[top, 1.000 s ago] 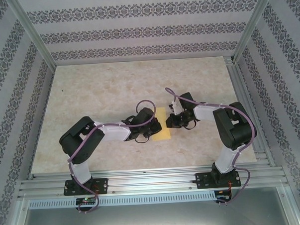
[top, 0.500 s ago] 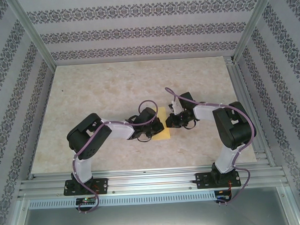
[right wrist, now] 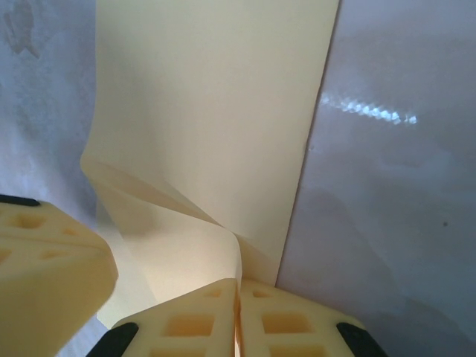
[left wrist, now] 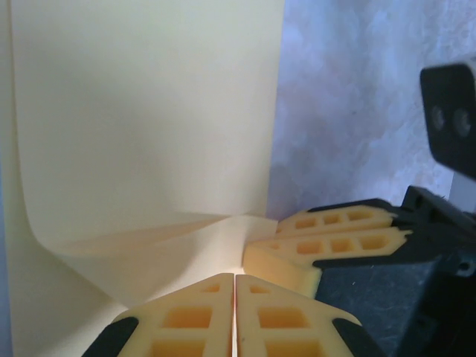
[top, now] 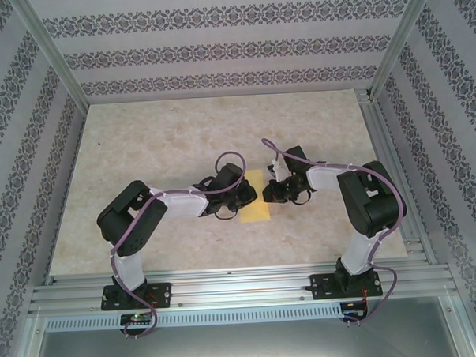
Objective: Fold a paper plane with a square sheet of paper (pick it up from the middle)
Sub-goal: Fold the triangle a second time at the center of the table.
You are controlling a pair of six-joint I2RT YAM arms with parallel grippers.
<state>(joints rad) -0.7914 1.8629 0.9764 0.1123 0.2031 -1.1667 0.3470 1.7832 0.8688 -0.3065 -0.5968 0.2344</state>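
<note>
1. Square sheet of paper (top: 255,203) lies on the table (top: 142,143), between the two grippers and a little nearer the table's near edge. From above it shows as a narrow pale-yellow strip.
2. Its long axis runs from the near side of the table toward the far side, leaning slightly. Both short ends look square-cut.
3. In the wrist views most of the sheet lies flat, but one layer lifts in a soft curl close to the fingertips.
4. The right gripper (right wrist: 238,316) has its jaws pressed together. The lifted edge of the sheet runs into the seam between them, so it pinches the paper.
5. The left gripper (left wrist: 235,305) has its jaws closed to a hairline, with the tips at the raised fold. I cannot tell whether paper is caught between them.
6. The two grippers' tips sit just beside each other at the sheet.
</note>
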